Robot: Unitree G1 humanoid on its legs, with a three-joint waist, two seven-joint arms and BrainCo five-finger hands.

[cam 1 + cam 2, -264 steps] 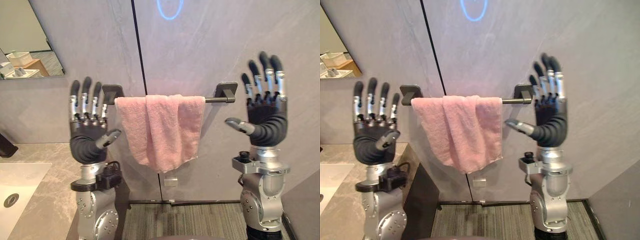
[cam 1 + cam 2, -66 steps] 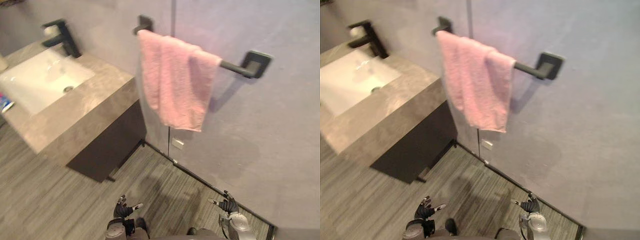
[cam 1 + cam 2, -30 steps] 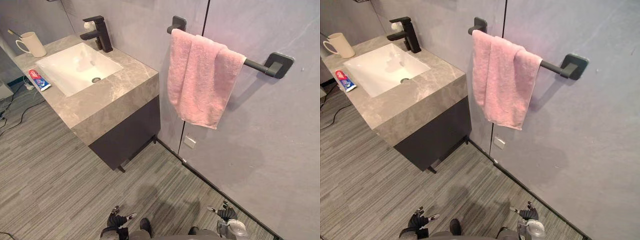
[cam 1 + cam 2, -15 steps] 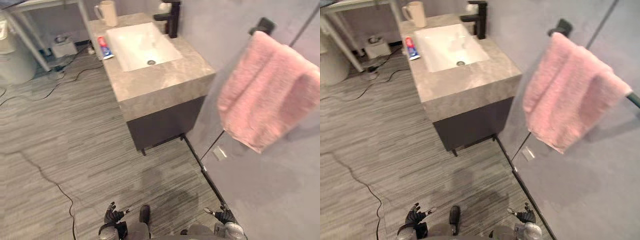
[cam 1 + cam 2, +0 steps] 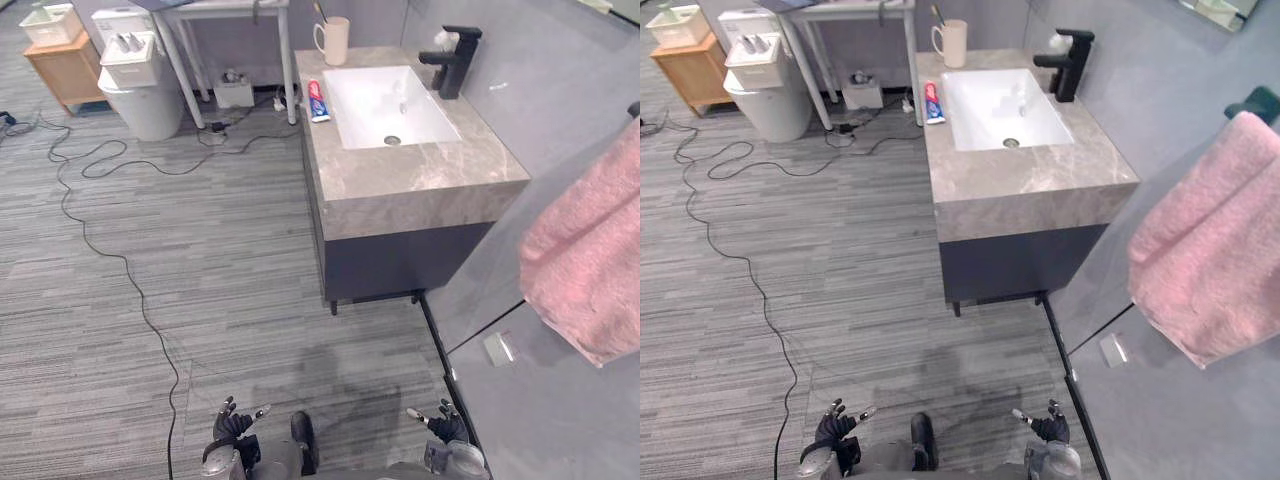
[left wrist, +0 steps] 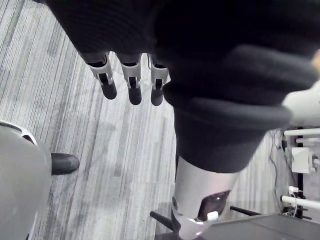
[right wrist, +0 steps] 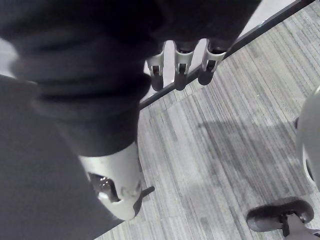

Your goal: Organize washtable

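Observation:
The grey stone washtable (image 5: 420, 182) stands against the far right wall, with a white sink basin (image 5: 385, 103) and a black faucet (image 5: 456, 60). A cream cup holding a toothbrush (image 5: 333, 41) stands at its far left corner. A toothpaste tube (image 5: 317, 100) lies flat beside the basin. A pink towel (image 5: 590, 265) hangs at the right edge. My left hand (image 5: 232, 424) and right hand (image 5: 443, 424) hang low over the striped floor, far from the washtable. Both are open and hold nothing, their fingers straight in the left wrist view (image 6: 132, 86) and the right wrist view (image 7: 180, 71).
A white bin (image 5: 142, 88) and a small wooden stand (image 5: 64, 58) sit at the far left, under and beside a white-legged table (image 5: 186, 62). A grey wall with a glass panel (image 5: 480, 300) runs along the right. Striped floor (image 5: 220, 270) lies between me and the washtable.
My hands have come down from beside the towel bar and now hang low. The camera has swung left: the washtable now sits in full view and the towel at the right edge.

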